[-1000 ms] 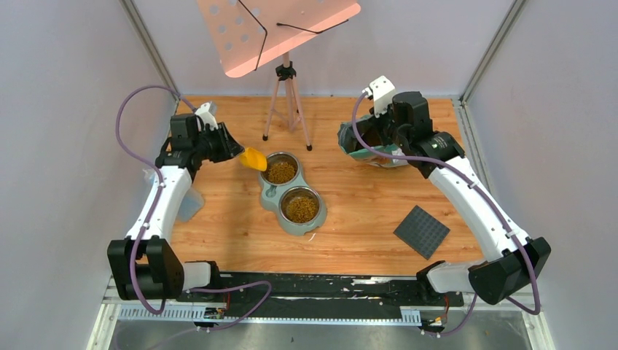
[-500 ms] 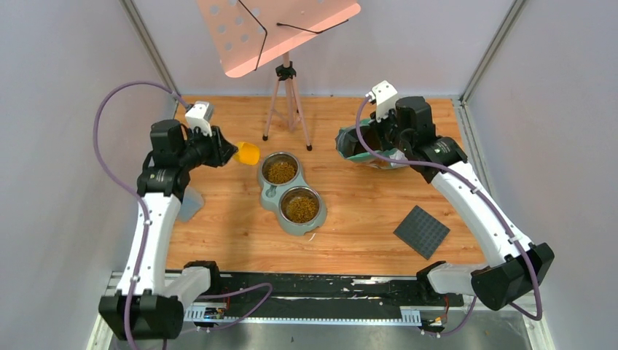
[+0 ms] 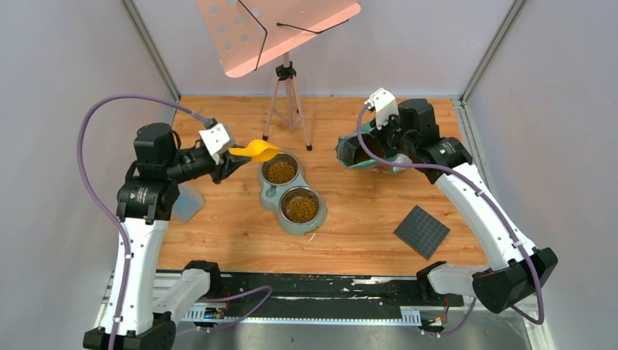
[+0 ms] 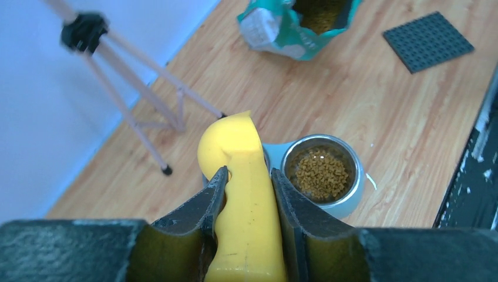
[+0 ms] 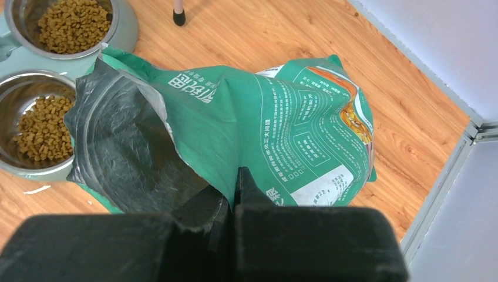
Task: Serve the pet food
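The pet food fills both steel bowls [image 3: 280,171] [image 3: 300,206] of a grey-blue double feeder [image 3: 270,193]. More of it shows inside the open teal-green bag [image 4: 320,14]. My left gripper [image 4: 248,172] is shut on the handle of a yellow scoop [image 4: 244,200]. The scoop head [image 3: 256,151] hovers by the far bowl's left rim. In the left wrist view one filled bowl [image 4: 320,173] lies right of the scoop. My right gripper [image 5: 235,176] is shut on the bag's rim [image 5: 276,117], holding its mouth open at the back right [image 3: 364,152].
A tripod [image 3: 288,95] carrying a pink perforated board stands at the back centre, close behind the feeder. A dark grey studded plate [image 3: 421,231] lies front right. A translucent container [image 3: 186,204] sits by my left arm. Grey walls close in both sides.
My left arm has drawn back and risen, and the scoop has swung from tipped down to roughly level beside the far bowl. The right gripper and bag have shifted only slightly.
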Robot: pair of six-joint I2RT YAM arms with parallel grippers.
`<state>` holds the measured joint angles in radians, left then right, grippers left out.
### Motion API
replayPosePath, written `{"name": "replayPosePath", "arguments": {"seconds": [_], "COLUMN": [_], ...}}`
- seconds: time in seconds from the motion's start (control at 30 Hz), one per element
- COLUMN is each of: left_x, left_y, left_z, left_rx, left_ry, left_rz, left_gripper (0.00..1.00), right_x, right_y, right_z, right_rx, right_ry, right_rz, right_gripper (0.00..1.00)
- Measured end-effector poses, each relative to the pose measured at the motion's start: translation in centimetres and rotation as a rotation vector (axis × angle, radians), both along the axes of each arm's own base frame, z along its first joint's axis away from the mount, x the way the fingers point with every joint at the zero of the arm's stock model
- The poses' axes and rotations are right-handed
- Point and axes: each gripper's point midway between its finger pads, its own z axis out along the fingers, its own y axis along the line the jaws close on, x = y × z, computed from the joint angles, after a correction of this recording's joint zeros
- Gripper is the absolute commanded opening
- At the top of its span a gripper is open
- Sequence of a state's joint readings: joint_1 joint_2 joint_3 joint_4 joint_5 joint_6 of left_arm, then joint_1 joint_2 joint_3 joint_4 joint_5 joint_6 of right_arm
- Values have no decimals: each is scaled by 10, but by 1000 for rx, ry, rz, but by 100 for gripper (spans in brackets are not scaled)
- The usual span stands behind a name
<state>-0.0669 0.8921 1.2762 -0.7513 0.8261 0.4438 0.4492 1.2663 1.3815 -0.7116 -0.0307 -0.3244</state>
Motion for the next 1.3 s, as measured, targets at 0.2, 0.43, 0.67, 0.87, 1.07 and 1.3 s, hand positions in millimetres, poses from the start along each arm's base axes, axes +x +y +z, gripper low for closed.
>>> {"name": "replayPosePath", "arguments": {"seconds": [0.2, 0.43, 0.67, 0.87, 1.07, 1.3], "left_x": [-20, -23, -17, 26, 42, 50], "left_y": [-49, -125, -181, -202, -225, -236], "left_z": [5, 33, 47, 39, 5, -19], "left_rx": [50, -1, -100, -177, -186, -164], "left_ry": [-88, -143, -109, 6, 139, 209], "left_rz": [-279, -533, -535, -318, -240, -164], "left_gripper": [0, 0, 0, 0, 0, 0], "right_x": [-8, -2, -5, -6, -5, -5], "right_y": [1, 4, 1, -1, -5, -5], "right_z": [2, 3, 1, 2, 5, 6], "right_rx": [-6, -15, -23, -28, -37, -40], "right_ry": [25, 44, 61, 59, 51, 50], "right_rz": [32, 27, 19, 14, -6, -9], "right_gripper": [0, 0, 0, 0, 0, 0]}}
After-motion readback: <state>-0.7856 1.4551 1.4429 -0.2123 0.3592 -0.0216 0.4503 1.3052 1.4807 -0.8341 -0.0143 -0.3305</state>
